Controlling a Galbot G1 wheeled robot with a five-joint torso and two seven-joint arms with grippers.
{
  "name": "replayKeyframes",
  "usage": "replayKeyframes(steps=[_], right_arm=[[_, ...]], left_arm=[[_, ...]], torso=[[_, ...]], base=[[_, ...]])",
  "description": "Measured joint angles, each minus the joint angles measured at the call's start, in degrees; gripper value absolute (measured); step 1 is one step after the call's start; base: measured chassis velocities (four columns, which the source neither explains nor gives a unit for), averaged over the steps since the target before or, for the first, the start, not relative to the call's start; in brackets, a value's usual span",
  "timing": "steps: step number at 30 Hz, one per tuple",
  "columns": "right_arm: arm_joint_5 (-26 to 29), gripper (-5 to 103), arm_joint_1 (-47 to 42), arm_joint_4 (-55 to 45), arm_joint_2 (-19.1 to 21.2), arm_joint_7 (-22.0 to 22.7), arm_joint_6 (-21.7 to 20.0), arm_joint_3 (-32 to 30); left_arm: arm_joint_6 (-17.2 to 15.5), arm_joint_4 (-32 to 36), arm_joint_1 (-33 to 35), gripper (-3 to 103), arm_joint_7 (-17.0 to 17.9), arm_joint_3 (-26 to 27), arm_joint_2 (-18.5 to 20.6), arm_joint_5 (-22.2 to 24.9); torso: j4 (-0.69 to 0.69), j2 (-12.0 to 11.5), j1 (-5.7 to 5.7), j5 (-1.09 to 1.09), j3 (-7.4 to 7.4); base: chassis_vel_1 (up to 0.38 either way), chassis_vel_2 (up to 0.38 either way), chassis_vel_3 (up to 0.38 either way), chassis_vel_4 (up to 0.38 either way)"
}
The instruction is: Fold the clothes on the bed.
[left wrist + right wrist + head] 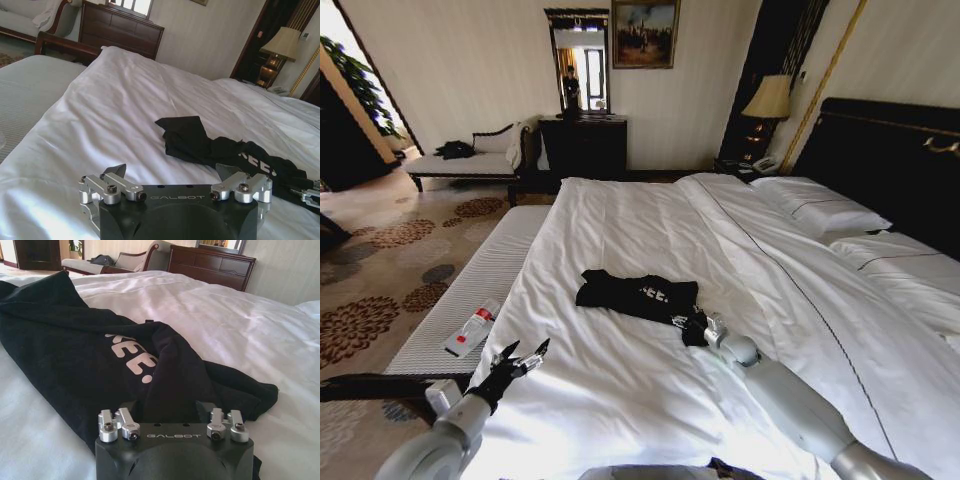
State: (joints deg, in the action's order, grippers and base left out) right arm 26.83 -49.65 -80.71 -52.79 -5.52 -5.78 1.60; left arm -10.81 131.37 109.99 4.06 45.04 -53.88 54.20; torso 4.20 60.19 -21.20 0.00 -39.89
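Lying bunched, the clothes (100, 365) meet the right gripper (170, 412) jaws.

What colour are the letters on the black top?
White letters on the black top, clearest in the right wrist view.

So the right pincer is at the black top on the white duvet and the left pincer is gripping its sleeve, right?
Not quite. The left pincer grips nothing: the head view shows it open above bare white duvet, apart from the black top. The right pincer is at the top's edge.
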Motion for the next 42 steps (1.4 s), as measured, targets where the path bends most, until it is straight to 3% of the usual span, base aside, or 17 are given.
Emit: replayKeyframes(steps=[5, 7, 10, 13, 17, 19, 42], right_arm=[[0.0, 48, 0.3, 0.3, 0.0, 0.0, 0.0, 0.1], [0.0, 48, 0.3, 0.3, 0.1, 0.0, 0.0, 0.1], [0.0, 33, 0.2, 0.4, 0.3, 0.0, 0.1, 0.0], [-0.1, 27, 0.2, 0.4, 0.4, 0.0, 0.1, 0.0], [0.0, 6, 0.2, -0.1, 0.7, 0.0, 0.2, -0.5], [0.2, 2, 0.1, -0.4, 0.8, 0.0, 0.2, -0.7], [2.0, 1, -2.4, -4.6, 2.5, 0.3, -0.3, -3.4]], left_arm=[[0.0, 0.1, -0.1, 100, 0.0, 0.0, -0.2, 0.0], [0.0, 0.1, -0.1, 100, 0.0, 0.1, -0.3, 0.0], [0.0, 0.2, 0.0, 100, 0.0, 0.2, -0.5, 0.0], [0.0, 0.3, 0.0, 100, 0.0, 0.2, -0.5, 0.0], [0.0, 0.9, 0.3, 100, 0.0, 0.7, -0.6, 0.1], [0.0, 1.0, 0.4, 100, 0.0, 0.8, -0.7, 0.1], [-0.1, 1.3, -0.5, 100, 0.2, 0.2, -0.3, 0.3]], torso=[[0.0, 0.0, 0.0, 0.0, 0.0], [0.0, 0.0, 0.0, 0.0, 0.0], [0.0, 0.0, 0.0, 0.0, 0.0], [0.0, 0.0, 0.0, 0.0, 0.0], [0.0, 0.0, 0.0, 0.01, 0.0], [0.0, 0.0, 0.0, 0.01, 0.0], [0.0, 0.0, 0.0, 0.0, 0.0]], base=[[0.0, 0.0, 0.0, 0.0], [0.0, 0.0, 0.0, 0.0], [0.0, 0.0, 0.0, 0.0], [0.0, 0.0, 0.0, 0.0], [0.0, 0.0, 0.0, 0.0], [0.0, 0.0, 0.0, 0.0], [0.0, 0.0, 0.0, 0.0]])
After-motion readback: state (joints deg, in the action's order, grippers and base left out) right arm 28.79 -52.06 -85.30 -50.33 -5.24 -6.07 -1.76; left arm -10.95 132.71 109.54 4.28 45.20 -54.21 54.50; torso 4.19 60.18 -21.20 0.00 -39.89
